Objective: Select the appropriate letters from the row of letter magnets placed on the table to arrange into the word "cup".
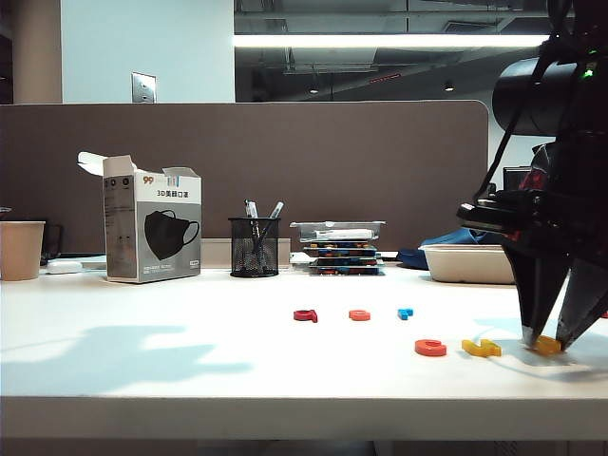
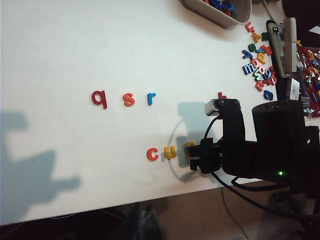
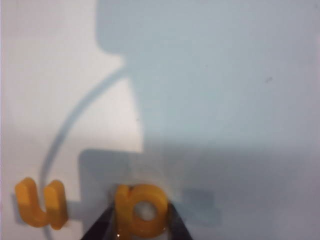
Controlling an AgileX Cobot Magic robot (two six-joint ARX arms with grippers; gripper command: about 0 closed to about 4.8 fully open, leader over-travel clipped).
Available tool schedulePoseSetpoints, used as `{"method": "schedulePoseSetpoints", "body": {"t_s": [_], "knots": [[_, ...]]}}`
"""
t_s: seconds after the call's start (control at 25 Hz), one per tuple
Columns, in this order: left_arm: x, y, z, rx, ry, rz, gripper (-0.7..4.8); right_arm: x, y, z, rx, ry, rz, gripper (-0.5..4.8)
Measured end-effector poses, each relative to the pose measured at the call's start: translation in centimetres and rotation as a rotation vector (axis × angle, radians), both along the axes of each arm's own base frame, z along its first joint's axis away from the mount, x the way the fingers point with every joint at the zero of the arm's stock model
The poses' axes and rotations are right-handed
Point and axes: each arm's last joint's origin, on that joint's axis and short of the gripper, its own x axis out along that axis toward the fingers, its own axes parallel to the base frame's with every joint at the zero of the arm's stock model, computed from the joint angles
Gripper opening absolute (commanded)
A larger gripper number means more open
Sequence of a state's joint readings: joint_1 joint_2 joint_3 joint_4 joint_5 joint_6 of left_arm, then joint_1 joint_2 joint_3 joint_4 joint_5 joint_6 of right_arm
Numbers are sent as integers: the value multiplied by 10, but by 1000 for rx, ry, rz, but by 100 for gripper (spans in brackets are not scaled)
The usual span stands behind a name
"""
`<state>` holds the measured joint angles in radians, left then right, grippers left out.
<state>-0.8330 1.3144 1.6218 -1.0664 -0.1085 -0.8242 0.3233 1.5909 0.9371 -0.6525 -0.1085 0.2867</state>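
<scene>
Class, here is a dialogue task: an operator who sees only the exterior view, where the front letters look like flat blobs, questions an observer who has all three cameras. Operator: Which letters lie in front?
Observer: From above, an orange-red c and a yellow u lie side by side.
Operator: What is the right gripper on?
Observer: Its fingers flank a yellow p, beside the u.
Operator: And the back row?
Observer: It reads q, s, r.
Operator: The left gripper?
Observer: Just its closed fingertips, blurred, at the bottom edge of the left wrist view.

Bright overhead light, soft shadows, blurry wrist close-up.
</scene>
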Motion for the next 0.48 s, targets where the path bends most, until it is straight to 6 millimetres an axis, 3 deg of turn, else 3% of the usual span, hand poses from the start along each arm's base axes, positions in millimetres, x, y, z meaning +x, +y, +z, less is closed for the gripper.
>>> {"method": "schedulePoseSetpoints", "body": {"t_s": [0.12,0.32,0.48], "knots": [[0,0,0,0,0,0,-5,0,0,0,-1,0,4,178],[0,0,0,0,0,0,-5,0,0,0,0,-3,5,182],[0,0,0,0,0,0,-5,1,0,1,6,-5,8,243]]}}
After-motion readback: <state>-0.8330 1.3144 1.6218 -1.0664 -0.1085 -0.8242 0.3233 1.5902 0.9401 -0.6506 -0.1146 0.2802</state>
